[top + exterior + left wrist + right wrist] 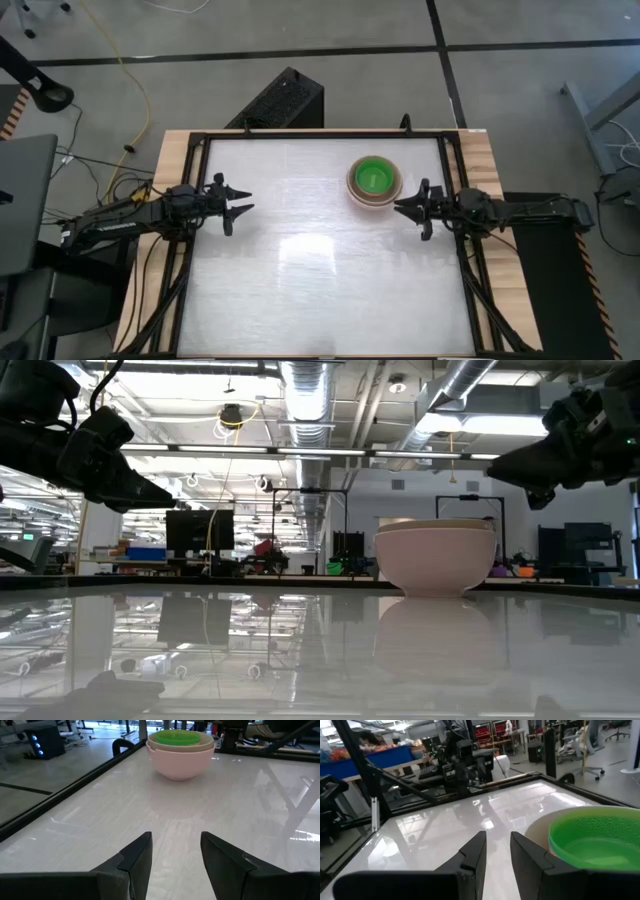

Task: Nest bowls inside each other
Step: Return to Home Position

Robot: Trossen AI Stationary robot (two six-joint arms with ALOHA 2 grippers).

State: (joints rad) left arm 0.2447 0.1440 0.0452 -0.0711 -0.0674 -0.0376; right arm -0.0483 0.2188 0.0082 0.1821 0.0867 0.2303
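One stack of nested bowls [375, 181] stands on the table's far right part, resting on the base of its salmon-pink outer bowl [180, 762]. A cream bowl's rim [155, 744] shows just inside it, and a bright-green bowl [592, 842] sits innermost. Any other bowls inside the stack are hidden. My right gripper [400, 208] is open just near of the stack, beside it, with nothing between its fingers. My left gripper [243, 203] is open at the table's left side, pointing across at the stack. In the low view the stack [435, 557] stands between both grippers.
A black frame [455, 160] borders the white glossy table top [320, 280], with wooden strips outside it. A black box [285, 98] stands on the floor beyond the far edge. The table's middle and near half hold no objects.
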